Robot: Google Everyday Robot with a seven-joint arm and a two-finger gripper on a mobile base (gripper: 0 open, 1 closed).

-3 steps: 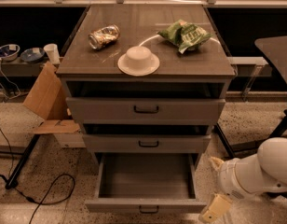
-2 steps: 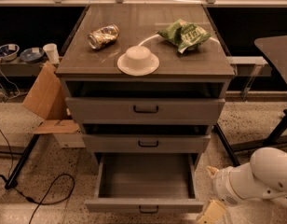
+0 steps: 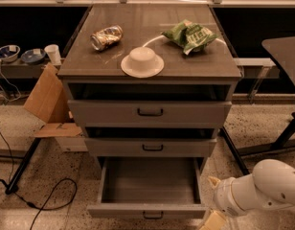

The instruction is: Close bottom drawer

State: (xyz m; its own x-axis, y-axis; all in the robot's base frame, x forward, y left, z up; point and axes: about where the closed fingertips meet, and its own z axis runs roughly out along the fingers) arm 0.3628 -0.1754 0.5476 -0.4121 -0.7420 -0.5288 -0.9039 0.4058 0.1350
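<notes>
The bottom drawer (image 3: 148,185) of the grey cabinet is pulled far out. Its plain grey box is empty, and its low front panel with a small dark loop handle (image 3: 152,216) sits at the lower edge of the view. My gripper (image 3: 212,201) is on the white arm (image 3: 262,188) at the lower right, just right of the drawer's front right corner. Its two cream fingers (image 3: 214,181) are spread apart and hold nothing. I cannot tell whether they touch the drawer.
The middle drawer (image 3: 150,146) and top drawer (image 3: 148,112) stand slightly out. On the cabinet top are a crushed can (image 3: 106,37), a white bowl on a plate (image 3: 142,61) and a green chip bag (image 3: 188,34). A cardboard box (image 3: 48,104) and a cable (image 3: 51,195) lie at left. A dark table (image 3: 284,51) is at right.
The arm and gripper have moved down and slightly left, closer to the bottom drawer's front right corner. The drawer has not moved.
</notes>
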